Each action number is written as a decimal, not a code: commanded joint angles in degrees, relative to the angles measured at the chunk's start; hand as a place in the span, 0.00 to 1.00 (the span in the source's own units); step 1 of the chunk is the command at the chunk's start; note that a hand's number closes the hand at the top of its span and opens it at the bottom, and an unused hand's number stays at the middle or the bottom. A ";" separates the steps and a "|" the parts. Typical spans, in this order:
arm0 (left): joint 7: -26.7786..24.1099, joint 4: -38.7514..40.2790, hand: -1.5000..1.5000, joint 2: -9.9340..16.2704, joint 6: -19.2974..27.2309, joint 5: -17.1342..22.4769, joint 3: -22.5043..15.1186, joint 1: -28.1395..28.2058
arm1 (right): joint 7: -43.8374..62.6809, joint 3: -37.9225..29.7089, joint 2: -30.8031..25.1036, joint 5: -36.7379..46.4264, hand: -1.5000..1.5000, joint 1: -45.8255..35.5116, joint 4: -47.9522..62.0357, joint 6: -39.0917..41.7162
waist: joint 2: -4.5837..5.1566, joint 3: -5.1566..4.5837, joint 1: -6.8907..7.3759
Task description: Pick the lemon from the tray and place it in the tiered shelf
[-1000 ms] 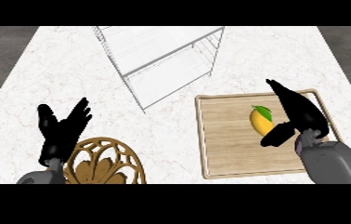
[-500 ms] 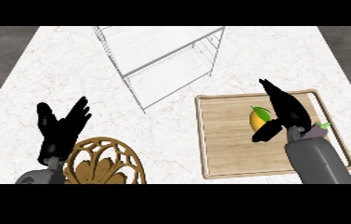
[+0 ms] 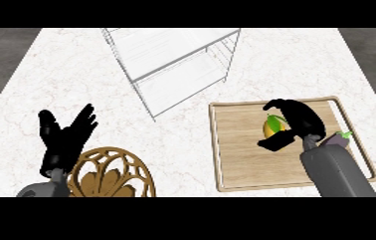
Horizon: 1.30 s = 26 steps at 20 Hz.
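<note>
A: Since the earlier frames the right hand (image 3: 297, 120) has come down onto the lemon (image 3: 272, 126); its fingers, straight and together beside the fruit a second ago, now curl over the top, thumb low at the near side.

B: Lemon position?

A: On the wooden tray (image 3: 242, 159), under the right palm. Only its left part shows, yellow with a green patch at the far end; the hand covers the remainder. Cannot tell whether it is lifted off the board.

B: Anything else on the tray?

A: One purple eggplant with a green tip (image 3: 338, 137), just right of the right wrist, mostly hidden by the forearm.

B: Shelf?

A: Tiered shelf (image 3: 176, 64), white wire frame, up and to the left of the right hand, well apart from the tray, standing on the marble counter (image 3: 88, 84).

B: Left side?

A: Left hand (image 3: 64, 139) rests with fingers straight and spread, pointing up, near the lower left edge, position matching the earlier frames. Brown round openwork piece (image 3: 114, 177) lies just to its right, partly under the wrist.
</note>
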 commanded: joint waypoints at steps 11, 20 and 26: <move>-0.44 -1.44 0.50 0.59 -1.59 0.45 1.18 0.91 | -7.59 9.83 8.82 1.32 1.00 4.57 -8.43 1.19 | 0.04 0.37 0.19; -1.39 -0.28 0.50 -1.95 0.08 -1.36 -0.72 0.46 | -0.17 34.57 17.03 -4.61 1.00 1.36 -19.71 -1.79 | 0.09 0.38 0.42; -0.48 -0.94 0.50 -1.04 0.73 -1.37 0.45 1.09 | 15.24 31.20 17.12 -5.89 1.00 -3.63 -43.17 2.68 | -0.14 0.35 -0.44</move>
